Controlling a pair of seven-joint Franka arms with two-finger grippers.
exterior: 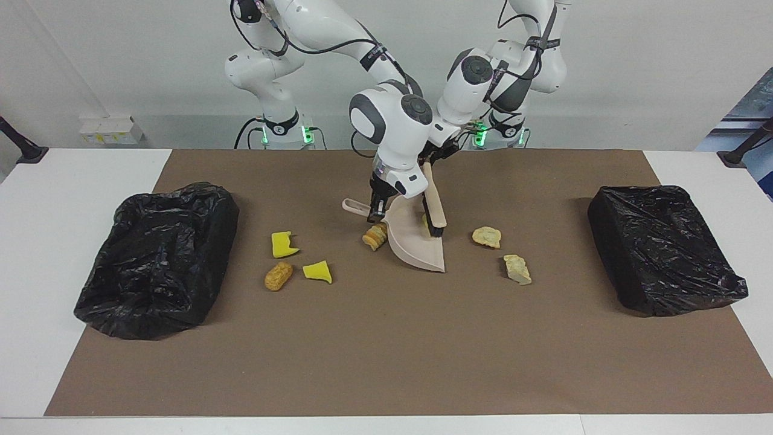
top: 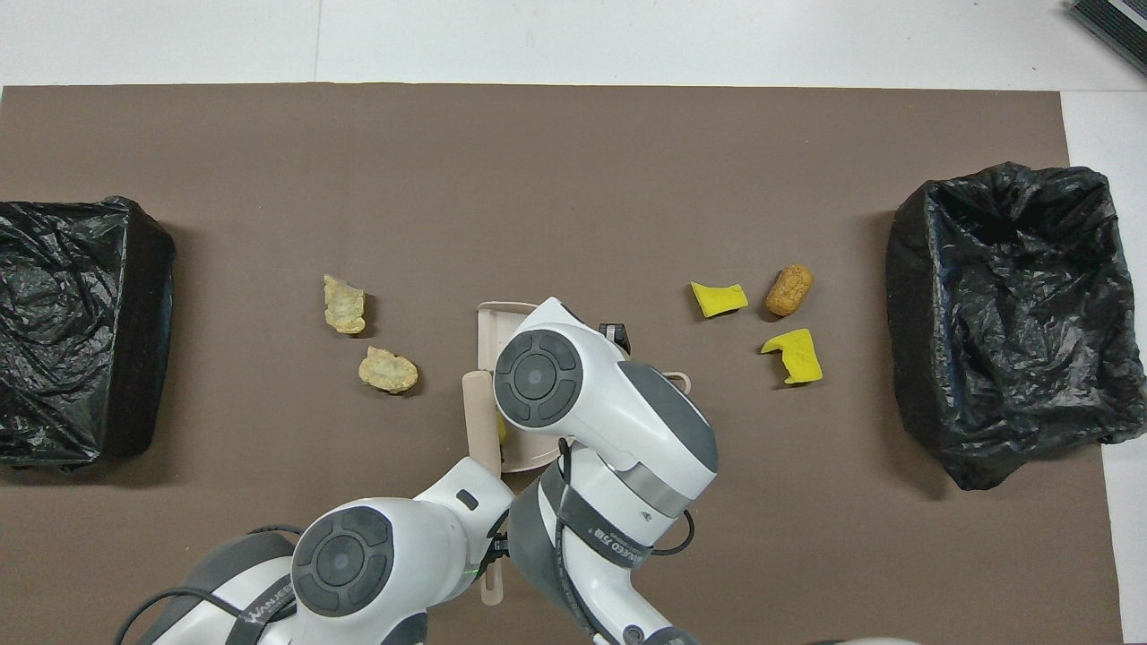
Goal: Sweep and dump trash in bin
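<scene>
Beige dustpan (exterior: pixel 416 241) is held by its handle in the clamped right gripper (exterior: pixel 377 211); a yellow sponge scrap (top: pixel 501 428) is seen inside it, against the brush (exterior: pixel 433 202) pinched by the left gripper (exterior: pixel 432 152). Other trash (exterior: pixel 518 269) is scattered on the mat (exterior: pixel 386 350). Nothing can be made out in either black-lined bin (exterior: pixel 158 257).

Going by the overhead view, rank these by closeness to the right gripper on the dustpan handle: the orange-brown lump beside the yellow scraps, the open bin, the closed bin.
From the right gripper:
1. Orange-brown lump, toward the right arm's end.
2. Open bin, at the right arm's end of the table.
3. Closed bin, at the left arm's end.
</scene>
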